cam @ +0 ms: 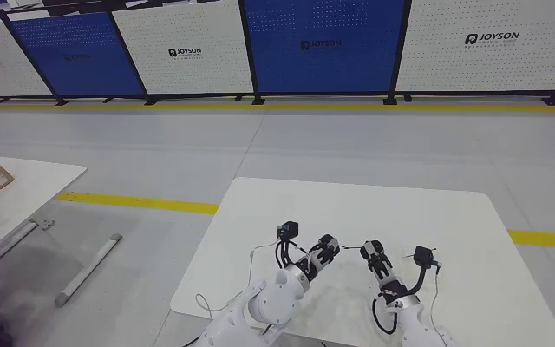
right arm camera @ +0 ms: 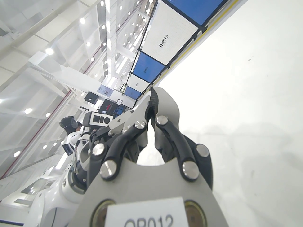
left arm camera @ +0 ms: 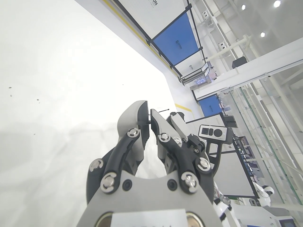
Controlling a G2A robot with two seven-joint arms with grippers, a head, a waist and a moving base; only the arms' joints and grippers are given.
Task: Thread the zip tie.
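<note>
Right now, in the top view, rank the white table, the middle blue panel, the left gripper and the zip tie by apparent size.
Largest to smallest:
1. white table
2. middle blue panel, which stands much farther off, so this ranks its look only
3. left gripper
4. zip tie, a thin strand just past that gripper

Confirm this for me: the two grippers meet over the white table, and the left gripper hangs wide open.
Wrong on one point. The left gripper is not wide open: the left wrist view shows it shut on the thin black zip tie. The rest stands: it meets the right gripper over the white table.
</note>
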